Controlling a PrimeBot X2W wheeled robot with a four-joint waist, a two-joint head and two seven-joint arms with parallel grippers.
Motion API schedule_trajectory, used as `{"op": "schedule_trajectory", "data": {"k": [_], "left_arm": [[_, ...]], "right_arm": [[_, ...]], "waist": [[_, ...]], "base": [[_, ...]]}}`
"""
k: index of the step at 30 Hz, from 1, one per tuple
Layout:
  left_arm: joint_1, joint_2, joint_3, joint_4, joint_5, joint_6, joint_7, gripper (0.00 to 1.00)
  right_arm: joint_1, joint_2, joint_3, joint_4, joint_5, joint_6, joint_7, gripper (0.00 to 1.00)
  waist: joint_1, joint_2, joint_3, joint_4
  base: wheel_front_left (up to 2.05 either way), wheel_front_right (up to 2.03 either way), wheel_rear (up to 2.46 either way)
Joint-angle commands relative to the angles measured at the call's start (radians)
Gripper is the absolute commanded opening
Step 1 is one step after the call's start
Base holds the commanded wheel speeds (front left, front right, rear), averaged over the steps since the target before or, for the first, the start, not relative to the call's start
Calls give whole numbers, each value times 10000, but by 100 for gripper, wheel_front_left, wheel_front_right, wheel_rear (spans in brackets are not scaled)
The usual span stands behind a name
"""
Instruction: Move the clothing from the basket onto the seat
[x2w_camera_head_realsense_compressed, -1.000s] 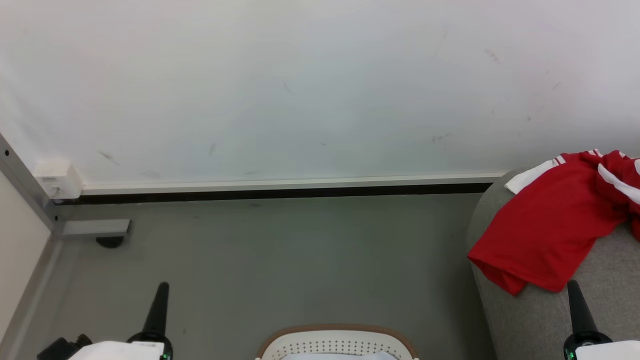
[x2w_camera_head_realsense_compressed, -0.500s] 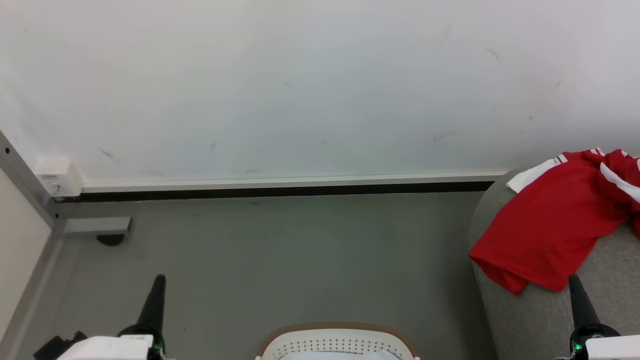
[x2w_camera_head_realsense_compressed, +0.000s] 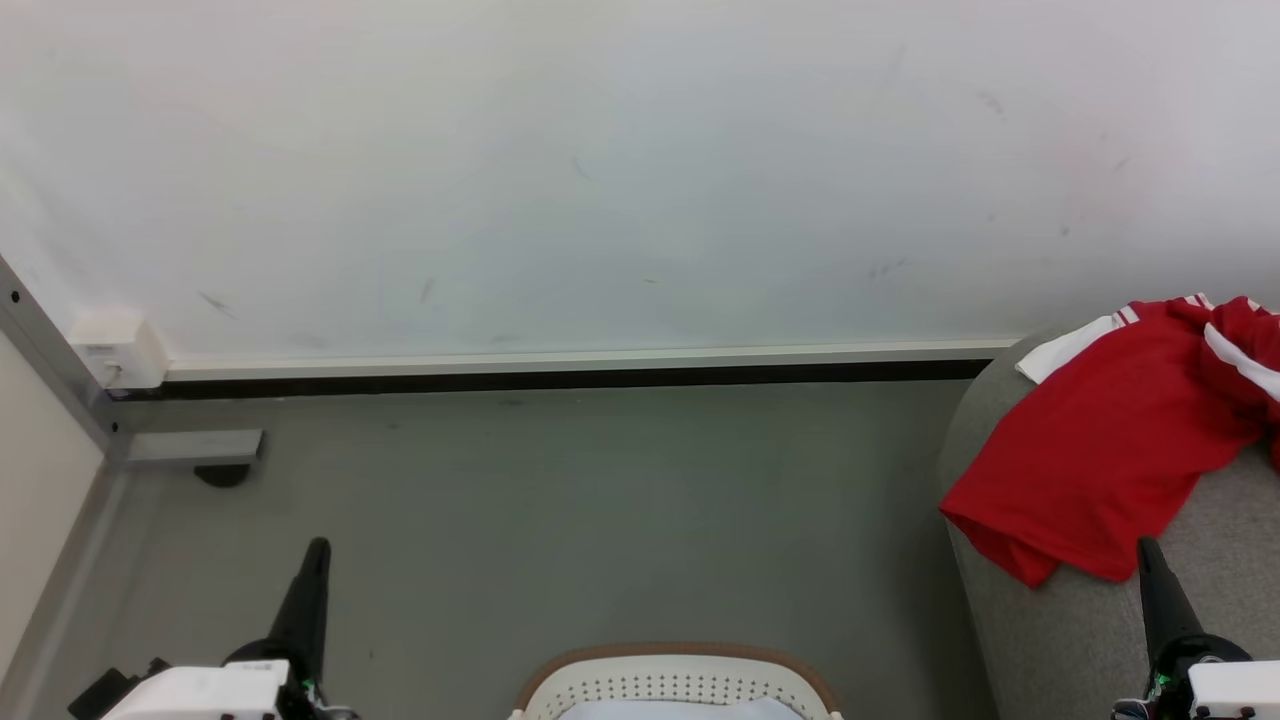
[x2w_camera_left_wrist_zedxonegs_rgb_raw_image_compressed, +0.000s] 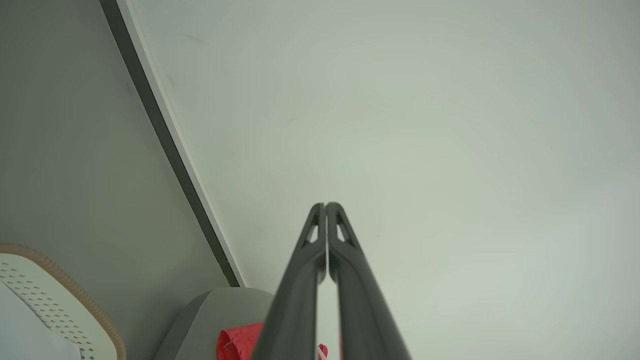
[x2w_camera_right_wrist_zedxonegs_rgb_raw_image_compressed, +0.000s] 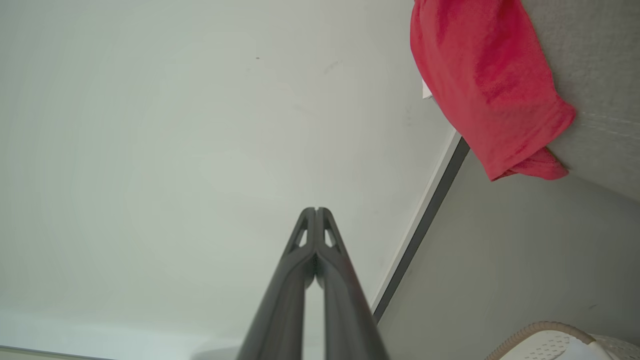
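Red clothing (x2w_camera_head_realsense_compressed: 1110, 450) with white panels lies draped over the rounded corner of the grey seat (x2w_camera_head_realsense_compressed: 1050, 640) at the right; it also shows as red clothing (x2w_camera_right_wrist_zedxonegs_rgb_raw_image_compressed: 480, 85) on the seat (x2w_camera_right_wrist_zedxonegs_rgb_raw_image_compressed: 595, 75) in the right wrist view. The white perforated basket (x2w_camera_head_realsense_compressed: 675, 690) with its brown rim sits at the bottom centre, a white lining inside it. My left gripper (x2w_camera_head_realsense_compressed: 317, 550) is shut with nothing in it over the floor, left of the basket. My right gripper (x2w_camera_head_realsense_compressed: 1147, 548) is shut with nothing in it, its tip just below the garment's hem. Both pairs of jaws press together in the wrist views.
A white wall (x2w_camera_head_realsense_compressed: 600, 170) with a dark baseboard (x2w_camera_head_realsense_compressed: 560, 380) runs across the back. A grey metal post with a white box (x2w_camera_head_realsense_compressed: 115, 355) and a foot bracket (x2w_camera_head_realsense_compressed: 195, 450) stands at the far left. Grey floor (x2w_camera_head_realsense_compressed: 600, 510) lies between wall and basket.
The head view has shifted slightly. My left gripper has slid a little up and to the left in the view; the right gripper has slid a little up and slightly to the right. The clothing lies as before.
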Motion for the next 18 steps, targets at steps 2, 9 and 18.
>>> {"op": "schedule_trajectory", "data": {"k": [2,9,18], "left_arm": [[-166,28,90,-48,-285,-30,69,0],[-207,18,144,-59,-812,-32,205,0],[-270,7,211,-76,-1286,-33,343,0]], "right_arm": [[-198,-57,-29,5,281,-21,69,0],[-238,-75,-34,23,827,-23,192,0],[-326,-93,-32,45,1376,-24,300,0]], "waist": [[-1,0,8,4],[-1,0,34,17],[-1,0,65,31]], "base": [[0,0,0],[0,0,0],[0,0,0]]}}
